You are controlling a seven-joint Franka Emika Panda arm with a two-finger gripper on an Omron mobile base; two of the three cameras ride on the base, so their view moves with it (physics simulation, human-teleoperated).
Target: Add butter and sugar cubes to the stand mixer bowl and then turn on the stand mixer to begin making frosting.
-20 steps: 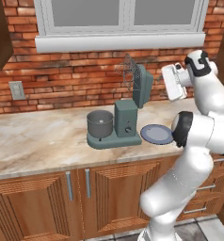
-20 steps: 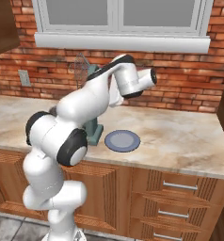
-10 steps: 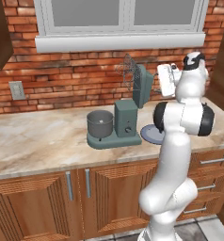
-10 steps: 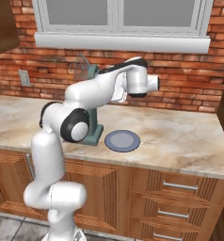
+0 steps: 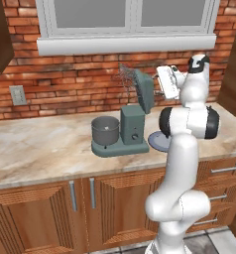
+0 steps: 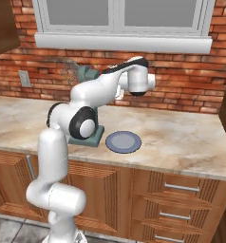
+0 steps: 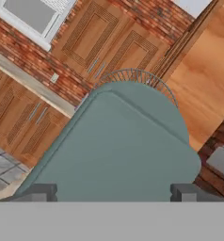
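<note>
Two dark fingertips [image 7: 42,192] stand wide apart with nothing between them, and the gripper [image 7: 114,193] looks straight along the back of the tilted-up head of the stand mixer [image 5: 132,119]. Hand view: the teal head lies just ahead of the jaws, its long axis running away from the hand to the wire whisk [image 7: 132,77] at the far end. Left base view: the gripper [image 5: 165,82] hangs just to the right of the raised head, at head height, above the blue-grey plate [image 6: 123,142]. The stand mixer bowl [image 5: 105,130] sits on the mixer's flat base, left of the column and well below the hand, on the marble counter [image 5: 35,149]. Judgement: the coming move turns on the head; the hand seems placed to push it down over the bowl. Against the earlier pictures, the arm has swung its upper links upright and carried the hand closer to the head; the jaws have narrowed only slightly, the mixer's head has tipped partway down toward the bowl, and mixer base, bowl and plate are unmoved.
</note>
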